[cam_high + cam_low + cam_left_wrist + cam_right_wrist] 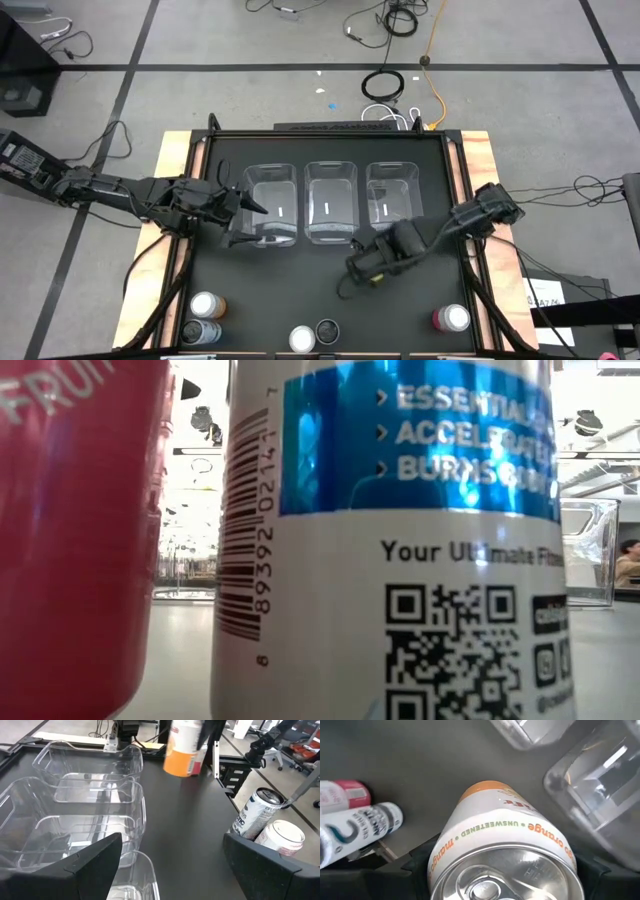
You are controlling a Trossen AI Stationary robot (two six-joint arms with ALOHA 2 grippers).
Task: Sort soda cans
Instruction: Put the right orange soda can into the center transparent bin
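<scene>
In the left wrist view an orange-and-white soda can [183, 749] hangs above the dark table in my right gripper [368, 265]. The right wrist view looks down on that can's silvery top [502, 880]. My left gripper [248, 222] is open and empty beside the left clear bin [272, 205]; its fingers [95, 862] frame bare table. Along the near edge stand an orange can [205, 305], a dark can [200, 332], a white-topped can [302, 338], another dark can [327, 330] and a pink can [450, 318]. The low view is filled by the pink can [70, 530] and a silver can [400, 540]. My right gripper pinches the orange can by its upper side wall [445, 855], just below the top rim, one finger [415, 867] on each side. The fingers come from above, slanting toward the table's left. The can is lifted clear of the table, roughly upright, its base [485, 790] pointing down.
Three clear plastic bins sit side by side at the table's middle: left, centre [331, 200] and right [392, 195]. Bare dark table lies between the bins and the near row of cans. Raised rails edge the table. A person shows far off in the room [630, 560].
</scene>
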